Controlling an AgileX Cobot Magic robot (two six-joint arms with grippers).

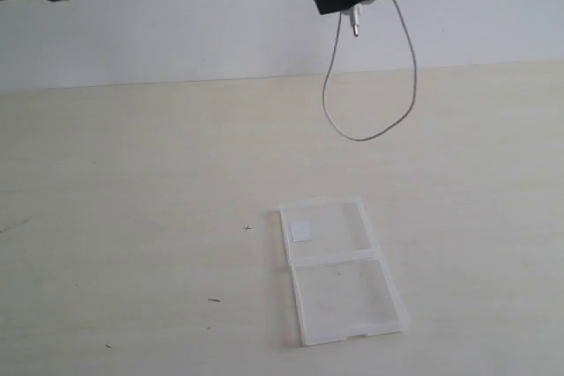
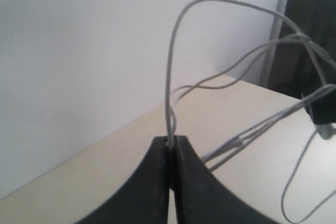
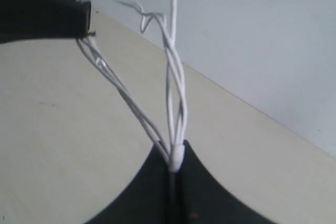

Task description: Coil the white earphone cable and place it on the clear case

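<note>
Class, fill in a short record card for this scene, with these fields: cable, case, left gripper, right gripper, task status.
cable: white earphone cable held in the air between both grippers, one loop hanging free
case: clear case lying open and flat on the table, white sticker on the upper half in the exterior view
left gripper: left gripper shut on the cable
right gripper: right gripper shut on several strands
task status: cable not yet on the case
</note>
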